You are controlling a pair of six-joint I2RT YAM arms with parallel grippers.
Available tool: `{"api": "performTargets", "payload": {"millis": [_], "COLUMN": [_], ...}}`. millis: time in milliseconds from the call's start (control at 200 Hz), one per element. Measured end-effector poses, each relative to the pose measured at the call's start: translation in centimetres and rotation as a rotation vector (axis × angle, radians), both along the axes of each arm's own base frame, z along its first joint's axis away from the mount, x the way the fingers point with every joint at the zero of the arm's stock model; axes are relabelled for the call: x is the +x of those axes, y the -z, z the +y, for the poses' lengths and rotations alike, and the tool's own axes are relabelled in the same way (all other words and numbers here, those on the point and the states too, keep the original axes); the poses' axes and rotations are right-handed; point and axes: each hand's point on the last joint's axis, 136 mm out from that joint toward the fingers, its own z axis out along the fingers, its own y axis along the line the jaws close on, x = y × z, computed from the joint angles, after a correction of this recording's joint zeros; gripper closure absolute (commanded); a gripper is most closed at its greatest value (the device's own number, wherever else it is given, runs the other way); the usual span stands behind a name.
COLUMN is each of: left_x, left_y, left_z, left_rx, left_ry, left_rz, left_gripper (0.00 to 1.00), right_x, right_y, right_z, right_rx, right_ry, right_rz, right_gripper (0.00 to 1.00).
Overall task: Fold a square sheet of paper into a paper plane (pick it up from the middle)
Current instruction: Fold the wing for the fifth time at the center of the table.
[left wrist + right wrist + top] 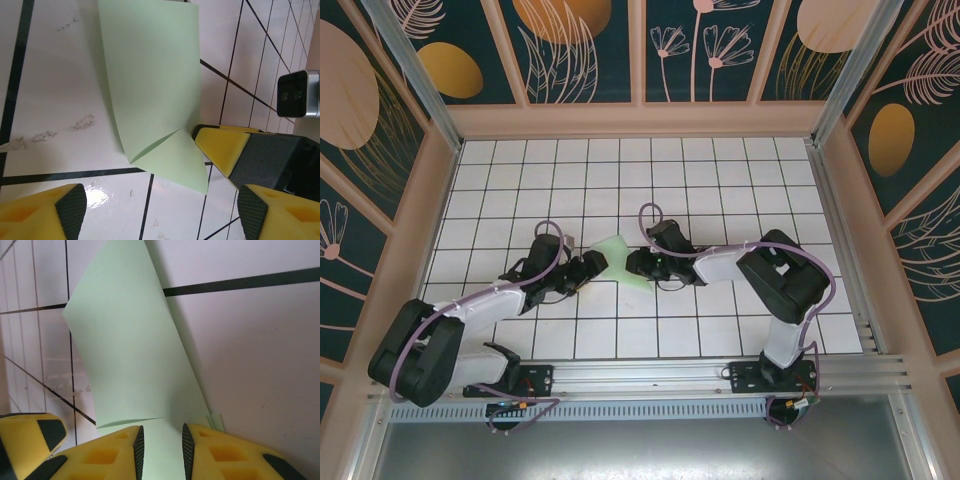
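Note:
The square sheet of paper (613, 258) is pale mint green, partly folded, and lies on the white grid table between my two grippers. In the left wrist view the paper (150, 75) shows a folded flap with a pointed corner toward me. My left gripper (160, 207) is wide open just short of that corner, at the paper's left in the top view (592, 266). My right gripper (160, 452) has its jaws narrowly apart, straddling the paper's (130, 340) near end, with pale green showing between the pads. One of its yellow fingers (222, 150) touches the paper's edge.
The right wrist's camera housing (298, 94) sits close behind the paper. A yellow finger of the left gripper (30, 437) shows beside the right one. Patterned walls (640, 50) enclose the table, and the aluminium rail (650, 385) with the arm bases lies at the near edge.

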Motion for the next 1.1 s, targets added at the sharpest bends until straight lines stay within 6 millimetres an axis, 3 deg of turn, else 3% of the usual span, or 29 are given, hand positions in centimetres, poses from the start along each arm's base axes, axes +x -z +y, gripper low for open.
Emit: {"api": "performTargets", "payload": {"millis": [195, 385, 811, 1101], "left_x": [-0.4, -0.4, -0.2, 0.3], "left_y": [1.2, 2.0, 2.4, 1.4], "left_z": [-0.6, -1.0, -2.8, -3.7], "left_rx": [-0.018, -0.036, -0.117, -0.175], "left_ry": [-0.002, -0.004, 0.047, 0.072], "left_rz": [0.065, 0.100, 0.114, 0.081], "left_gripper": [0.46, 0.56, 0.64, 0.69], "right_x": [0.0, 0.0, -0.1, -0.2], "right_y": [-0.2, -0.2, -0.3, -0.3], "right_z": [-0.3, -0.5, -0.6, -0.6], "right_rx": [0.058, 0.080, 0.103, 0.106], "right_ry": [0.011, 0.013, 0.013, 0.010], "right_rz": [0.028, 0.041, 0.058, 0.061], "right_gripper": [0.69, 0.69, 0.69, 0.69]}}
